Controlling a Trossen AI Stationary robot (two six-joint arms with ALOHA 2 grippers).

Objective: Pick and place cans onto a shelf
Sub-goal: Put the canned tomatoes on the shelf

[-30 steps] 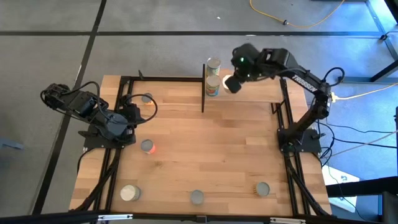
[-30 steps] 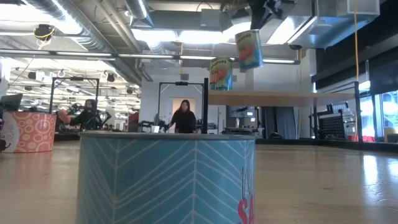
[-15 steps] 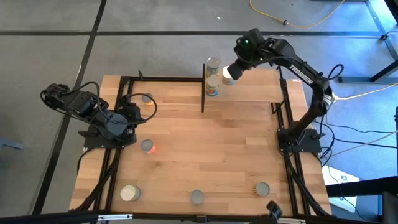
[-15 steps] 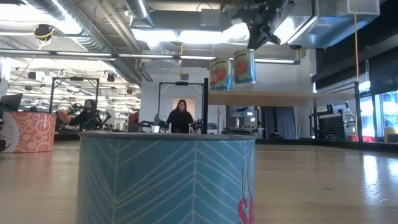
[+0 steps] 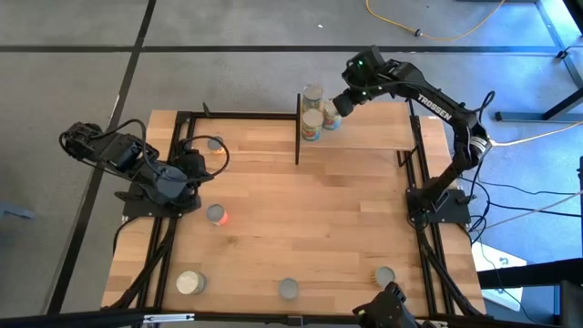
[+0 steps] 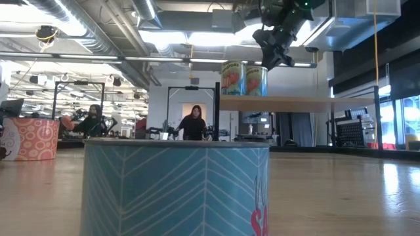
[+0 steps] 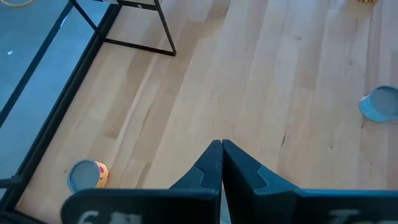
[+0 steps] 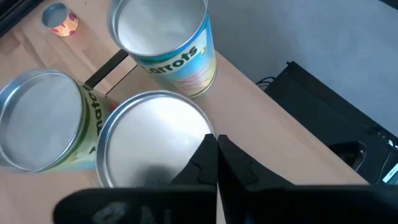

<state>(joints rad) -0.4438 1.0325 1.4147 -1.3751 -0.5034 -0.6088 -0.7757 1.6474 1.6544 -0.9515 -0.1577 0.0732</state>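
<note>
In the low view the table [image 6: 341, 190] is largely blocked by a teal can [image 6: 176, 187] cut off at the bottom edge. In the right wrist view the nearest can [image 8: 152, 146] is partly covered by the closed right gripper [image 8: 216, 155], its label unseen. Distant people [image 6: 194, 124] are too small for detail.

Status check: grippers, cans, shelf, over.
Right gripper shut on rim of third can on shelf. Left gripper shut, idle over table. Nothing in the way.
</note>
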